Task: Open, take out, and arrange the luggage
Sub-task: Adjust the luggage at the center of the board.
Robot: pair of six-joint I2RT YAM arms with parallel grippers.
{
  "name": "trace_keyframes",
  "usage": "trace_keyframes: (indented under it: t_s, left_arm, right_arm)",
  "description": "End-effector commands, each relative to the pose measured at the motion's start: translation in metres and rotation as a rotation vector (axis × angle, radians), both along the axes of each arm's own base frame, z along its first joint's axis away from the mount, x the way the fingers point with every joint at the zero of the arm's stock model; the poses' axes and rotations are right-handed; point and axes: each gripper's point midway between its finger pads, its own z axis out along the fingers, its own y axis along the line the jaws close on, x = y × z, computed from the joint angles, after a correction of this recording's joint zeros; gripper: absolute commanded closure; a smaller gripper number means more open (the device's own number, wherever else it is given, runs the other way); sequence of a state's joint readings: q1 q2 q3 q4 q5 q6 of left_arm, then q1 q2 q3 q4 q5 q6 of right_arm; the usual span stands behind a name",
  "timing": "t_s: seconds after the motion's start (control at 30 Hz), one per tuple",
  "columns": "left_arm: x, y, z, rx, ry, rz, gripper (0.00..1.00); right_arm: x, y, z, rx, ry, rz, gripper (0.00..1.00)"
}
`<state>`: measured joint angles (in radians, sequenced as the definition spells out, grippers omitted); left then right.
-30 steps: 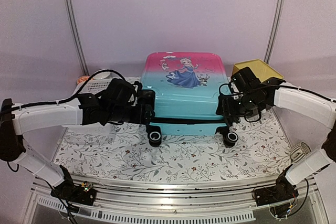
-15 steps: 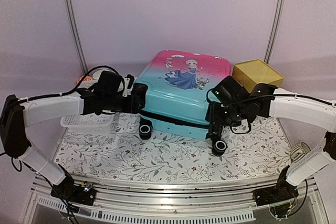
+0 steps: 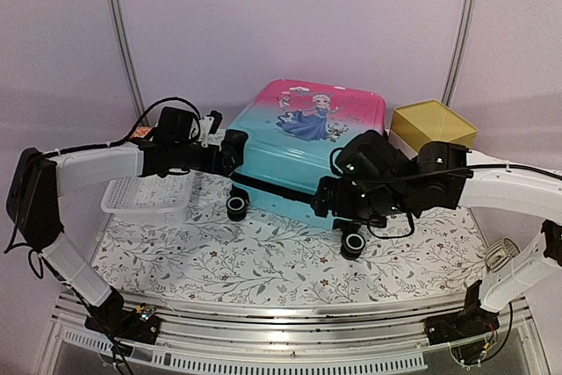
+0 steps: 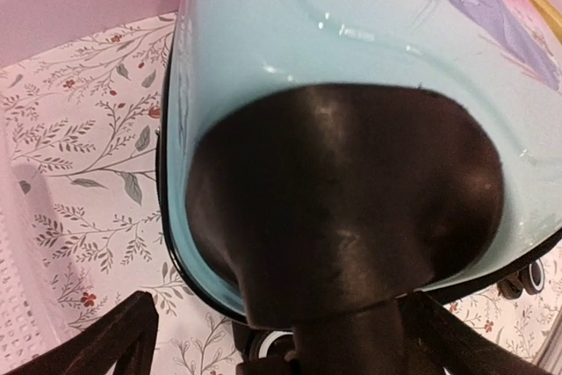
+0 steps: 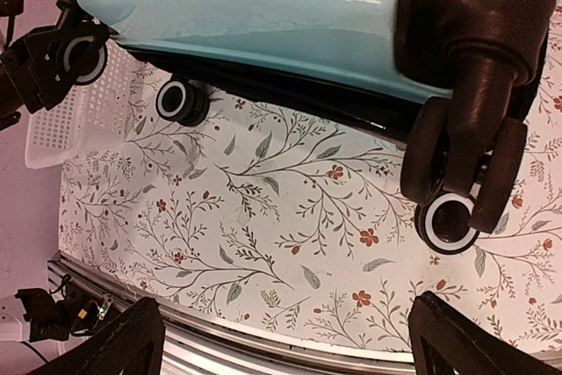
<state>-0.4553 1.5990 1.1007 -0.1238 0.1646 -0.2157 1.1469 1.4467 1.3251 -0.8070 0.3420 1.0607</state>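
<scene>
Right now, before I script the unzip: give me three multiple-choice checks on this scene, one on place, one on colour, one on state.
1. Where does the white basket sit relative to the luggage?
A) on its lid
B) to its left
C) in front of its wheels

2. What colour is the box to the right of the luggage?
A) yellow
B) red
C) black

3. The luggage is:
A) open, lining showing
B) standing upright on its wheels
C) shut, printed side up

Answers: 1 B, the basket lies beside the left end of the shell. 2 A, its top shows yellow. 3 C, the two shells meet at the black zipper band and the print faces up.
</scene>
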Motion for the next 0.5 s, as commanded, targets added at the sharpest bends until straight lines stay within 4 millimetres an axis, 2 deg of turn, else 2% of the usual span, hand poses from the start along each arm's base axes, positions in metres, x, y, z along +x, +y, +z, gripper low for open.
trace_keyframes:
  t_s: [0.0, 0.13, 0.27, 0.37, 0.47]
  left_arm:
    - [0.0, 0.011, 0.038, -0.029, -0.106, 0.034, 0.02]
    - [-0.019, 0.033, 0.035, 0.008, -0.061, 0.111, 0.02]
    - [-0.041, 0.05, 0.05, 0.009, -0.049, 0.163, 0.02]
    - [-0.063, 0.046, 0.069, -0.008, -0.068, 0.129, 0.02]
    - [-0.086, 0.031, 0.085, -0.039, -0.079, 0.081, 0.02]
  right_arm:
    - [0.013, -0.026, 0.026, 0.022, -0.087, -0.024, 0.01]
    - [0.028, -0.042, 0.037, -0.004, -0.14, 0.009, 0.01]
    - [0.046, -0.055, 0.048, -0.019, -0.179, 0.038, 0.01]
    - [0.061, -0.066, 0.054, -0.007, -0.203, 0.051, 0.01]
    - [0.073, -0.08, 0.065, 0.017, -0.251, 0.038, 0.01]
